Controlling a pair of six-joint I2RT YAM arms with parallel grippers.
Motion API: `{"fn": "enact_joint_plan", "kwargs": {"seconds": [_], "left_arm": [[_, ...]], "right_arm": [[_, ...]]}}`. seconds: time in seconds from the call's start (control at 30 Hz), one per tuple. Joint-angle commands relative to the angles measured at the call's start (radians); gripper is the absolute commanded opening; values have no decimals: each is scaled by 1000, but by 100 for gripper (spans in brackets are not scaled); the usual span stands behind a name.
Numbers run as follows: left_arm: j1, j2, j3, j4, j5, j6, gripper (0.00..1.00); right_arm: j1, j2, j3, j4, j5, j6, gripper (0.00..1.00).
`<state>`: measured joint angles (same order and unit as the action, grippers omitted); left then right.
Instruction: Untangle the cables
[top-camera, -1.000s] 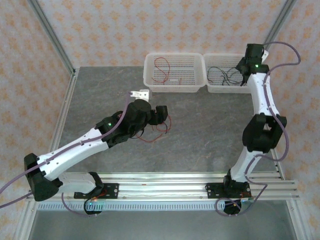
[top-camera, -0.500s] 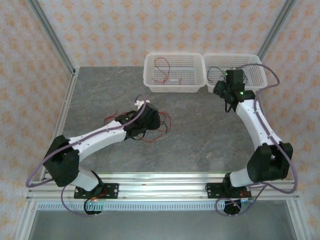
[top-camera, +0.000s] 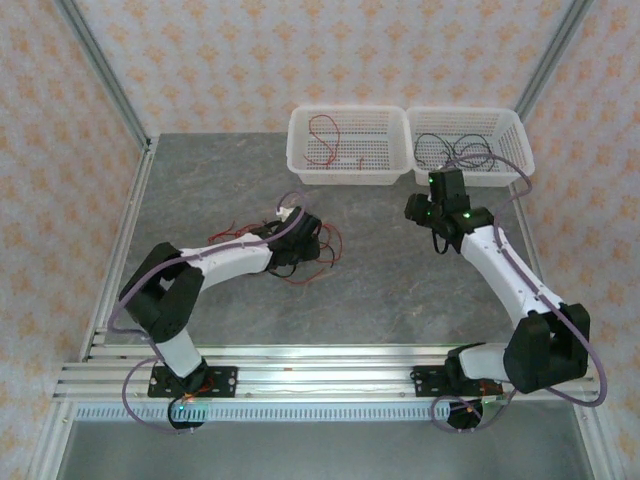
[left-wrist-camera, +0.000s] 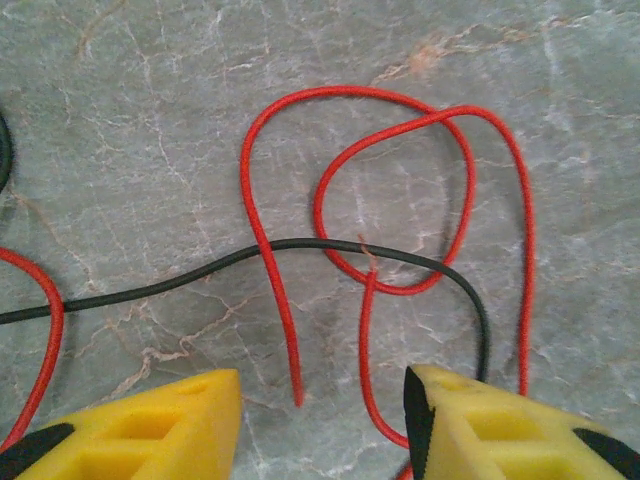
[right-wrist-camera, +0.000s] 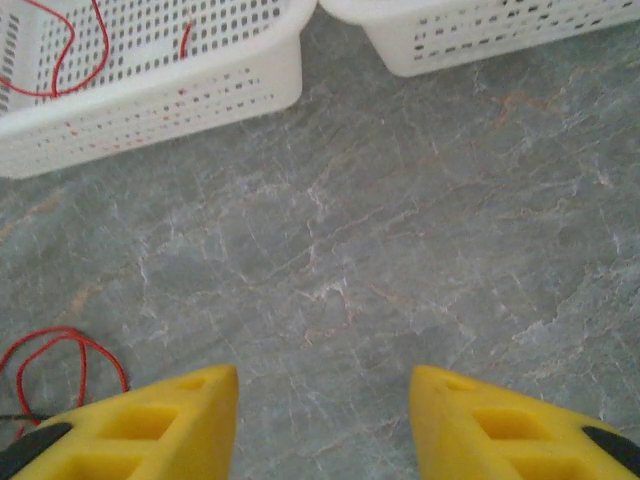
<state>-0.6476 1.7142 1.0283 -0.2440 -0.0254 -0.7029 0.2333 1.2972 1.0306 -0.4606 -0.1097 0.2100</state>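
The left gripper (left-wrist-camera: 320, 405) points down at the table, its two yellow fingers (left-wrist-camera: 150, 425) spread apart and pinching nothing. In the gap between them lie the loose ends of a thin red curly wire (left-wrist-camera: 468, 180), which makes two overlapping loops just ahead of the fingers on the grey marbled tabletop (left-wrist-camera: 150, 120). A thin black wire (left-wrist-camera: 200, 275) crosses those red loops from left to right, then bends down beside the right-hand finger.

The right gripper (right-wrist-camera: 325, 400) hangs over bare tabletop, jaws also spread and empty, well apart from the tangle.

Along the far edge, two white perforated plastic baskets sit side by side. The left basket (top-camera: 300, 150) holds another red wire (top-camera: 322, 135), and the right basket (top-camera: 515, 150) holds black wires (top-camera: 455, 150).
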Motion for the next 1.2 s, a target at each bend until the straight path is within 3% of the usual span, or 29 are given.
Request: {"fn": "enact_joint_plan", "kwargs": {"seconds": [0.0,0.23,0.53,0.67,0.73,1.17], "left_arm": [[13,30,14,22,-11,-7,46],[27,84,21,41,-33,-7,43],[34,125,39,95,-55,18,30],[34,124,61,92,-69,40,15],[34,111,67,91,-67,47,1],[-1,-85,102,19,-48,86,0]], "right_arm": [[7,-46,-24,36,-10,13,47],[7,-86,-68,33,-13,20,46],[6,-111,-87,19,-9,25,45],[7,-149,-95,20,-19,31,45],[7,-161,-101,26,-29,34,44],[11,-205,-144,118,-215,104,44]]}}
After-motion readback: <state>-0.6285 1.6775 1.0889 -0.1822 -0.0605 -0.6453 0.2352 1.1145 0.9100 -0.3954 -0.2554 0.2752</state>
